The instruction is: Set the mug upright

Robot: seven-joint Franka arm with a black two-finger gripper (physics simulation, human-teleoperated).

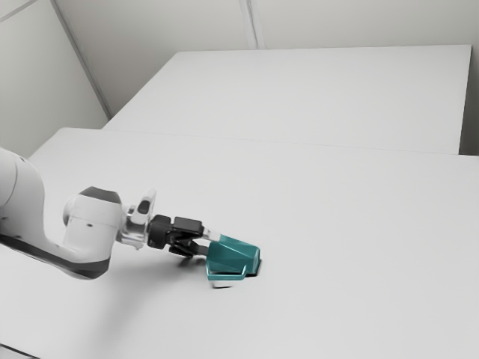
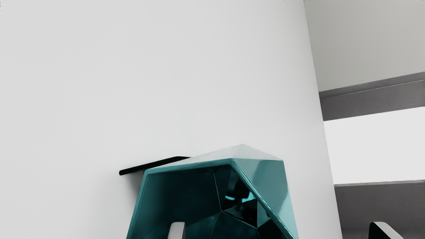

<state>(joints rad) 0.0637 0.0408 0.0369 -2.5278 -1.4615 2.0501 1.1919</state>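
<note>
The teal faceted mug lies on its side on the table, its handle toward the exterior view's bottom edge. My gripper is at the mug's exterior-left end, fingers apart. In the wrist view, the mug has its mouth facing my hand, with the dark hollow inside visible. The gripper stands open there: one fingertip overlaps the mouth, the other is well outside the mug's wall. Whether the first fingertip touches the mug I cannot tell.
The white table carries the mug. Behind it stands another white surface, with pale walls beyond. In the wrist view, the table ends at an edge between the mug and the outer finger. A thin black strip juts out beside the mug.
</note>
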